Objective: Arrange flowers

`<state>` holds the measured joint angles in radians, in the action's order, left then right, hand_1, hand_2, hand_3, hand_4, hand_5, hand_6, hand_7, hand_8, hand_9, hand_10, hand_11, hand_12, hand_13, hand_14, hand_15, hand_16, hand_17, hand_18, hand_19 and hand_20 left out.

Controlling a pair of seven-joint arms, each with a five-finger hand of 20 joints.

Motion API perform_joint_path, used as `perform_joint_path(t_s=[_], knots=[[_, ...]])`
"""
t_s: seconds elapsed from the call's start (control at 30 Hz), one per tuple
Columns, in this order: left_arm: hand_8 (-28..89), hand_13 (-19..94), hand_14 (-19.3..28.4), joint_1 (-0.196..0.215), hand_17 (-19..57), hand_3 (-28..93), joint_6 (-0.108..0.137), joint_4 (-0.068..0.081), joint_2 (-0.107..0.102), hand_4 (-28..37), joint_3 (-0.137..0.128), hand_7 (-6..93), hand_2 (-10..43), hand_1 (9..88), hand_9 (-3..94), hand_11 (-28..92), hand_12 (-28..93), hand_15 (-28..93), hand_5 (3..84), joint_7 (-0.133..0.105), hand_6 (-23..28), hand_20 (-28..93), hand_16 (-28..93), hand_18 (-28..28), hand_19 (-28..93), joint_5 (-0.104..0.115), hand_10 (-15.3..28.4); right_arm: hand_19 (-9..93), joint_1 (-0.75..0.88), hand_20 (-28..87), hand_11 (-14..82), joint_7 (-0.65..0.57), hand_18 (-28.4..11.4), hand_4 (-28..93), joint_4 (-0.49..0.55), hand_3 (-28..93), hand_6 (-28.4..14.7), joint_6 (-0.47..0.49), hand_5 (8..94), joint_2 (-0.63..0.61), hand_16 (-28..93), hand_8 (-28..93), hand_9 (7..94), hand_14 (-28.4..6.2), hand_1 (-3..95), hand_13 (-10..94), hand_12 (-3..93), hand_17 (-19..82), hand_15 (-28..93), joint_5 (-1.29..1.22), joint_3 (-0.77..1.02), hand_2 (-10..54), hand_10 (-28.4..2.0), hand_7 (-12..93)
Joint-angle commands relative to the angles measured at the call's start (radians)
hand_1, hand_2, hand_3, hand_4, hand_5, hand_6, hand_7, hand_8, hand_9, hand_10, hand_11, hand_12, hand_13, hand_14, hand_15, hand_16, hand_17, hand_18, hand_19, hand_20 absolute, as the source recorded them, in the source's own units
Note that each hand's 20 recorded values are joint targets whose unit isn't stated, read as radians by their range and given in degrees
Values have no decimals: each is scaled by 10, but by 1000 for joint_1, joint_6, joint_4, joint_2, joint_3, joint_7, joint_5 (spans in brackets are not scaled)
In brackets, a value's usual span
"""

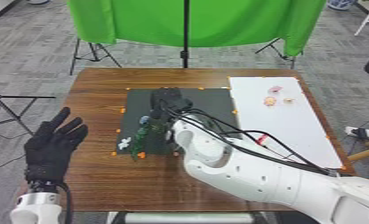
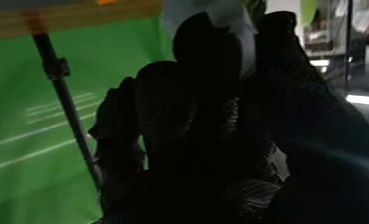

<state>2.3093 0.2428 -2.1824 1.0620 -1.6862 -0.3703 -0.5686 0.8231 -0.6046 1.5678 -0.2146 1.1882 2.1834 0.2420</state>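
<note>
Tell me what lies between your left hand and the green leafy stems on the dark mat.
In the head view, brown wooden tabletop, then a small white flower lie between the left hand and the stems.

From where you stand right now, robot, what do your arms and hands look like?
My left arm and right arm are white, smooth and rounded. Black cables run along both. My left robot hand and right robot hand each wear a black fabric glove; close up, the right one has a bumpy texture.
</note>
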Motion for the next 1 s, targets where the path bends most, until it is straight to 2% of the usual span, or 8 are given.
perform_joint_path(t_s=[0.03, 0.07, 0.2, 0.37, 0.73, 0.8, 0.87, 1.0], knots=[[-108, 215, 284, 6, -82, 786, -6, 7, -17, -283, 3, 125, 93, 180, 341, 304, 83, 611, 365, 12, 83, 181, -132, 284, 549, 5, 213, 858, 2, 450, 415, 1, -203, -283, -8, 620, 36, 72, 784, 3, 233, -20, 836, -78, 524, 670, 260, 253, 771, 129, -27, -95, -85, 150], [-106, 211, 283, 4, -83, 785, -9, 7, -9, -283, 0, 120, 94, 180, 339, 296, 81, 608, 364, 21, 83, 180, -133, 284, 548, -1, 211, 851, 5, 450, 417, -4, -203, -283, -7, 643, 36, 74, 771, 4, 233, -23, 828, -80, 507, 663, 263, 246, 776, 124, -27, -95, -85, 149], [-101, 207, 283, 5, -84, 786, -10, 8, -23, -283, 3, 110, 94, 183, 336, 280, 81, 600, 362, 25, 83, 178, -134, 284, 545, 3, 209, 841, 12, 454, 431, -12, -205, -283, -2, 710, 40, 93, 734, 2, 235, -40, 805, -84, 456, 644, 271, 232, 787, 128, -25, -95, -87, 152], [-95, 205, 281, -1, -85, 785, -16, 8, 2, -283, -5, 100, 94, 188, 333, 262, 87, 583, 361, 56, 84, 175, -129, 284, 544, -16, 206, 808, 10, 457, 477, -17, -216, -283, 4, 770, 32, 130, 683, -1, 215, -125, 759, -96, 396, 608, 219, 201, 793, 182, -31, -95, -103, 151], [-85, 201, 277, 2, -86, 782, -6, 8, -32, -283, 16, 82, 94, 193, 328, 228, 100, 555, 356, 18, 83, 171, -113, 284, 542, 9, 202, 769, -44, 460, 488, -77, -234, -283, -15, 776, 29, 92, 677, 13, 205, -127, 745, -105, 378, 590, 203, 174, 790, 164, -50, -95, -108, 147], [-83, 201, 277, -5, -86, 782, -15, 10, -15, -283, 14, 79, 95, 193, 327, 225, 103, 552, 355, 36, 83, 171, -111, 284, 542, -5, 202, 769, -56, 461, 488, -97, -235, -283, -32, 778, 29, 90, 677, 20, 203, -127, 746, -105, 377, 591, 202, 175, 791, 174, -60, -95, -108, 148], [-82, 202, 276, -8, -86, 780, -10, 11, -31, -283, 21, 77, 95, 193, 327, 221, 105, 550, 355, 22, 83, 170, -109, 284, 542, 7, 201, 769, -61, 463, 489, -103, -236, -283, -43, 778, 27, 91, 679, 25, 202, -127, 747, -106, 382, 593, 201, 177, 792, 167, -57, -95, -108, 147], [-78, 201, 275, -10, -86, 777, -15, 12, -24, -283, 22, 66, 97, 193, 324, 203, 108, 538, 353, 23, 83, 169, -105, 284, 540, 0, 198, 771, -79, 465, 480, -138, -237, -283, -66, 767, 25, 81, 684, 28, 202, -126, 748, -107, 397, 594, 214, 179, 793, 168, -75, -95, -105, 145]])
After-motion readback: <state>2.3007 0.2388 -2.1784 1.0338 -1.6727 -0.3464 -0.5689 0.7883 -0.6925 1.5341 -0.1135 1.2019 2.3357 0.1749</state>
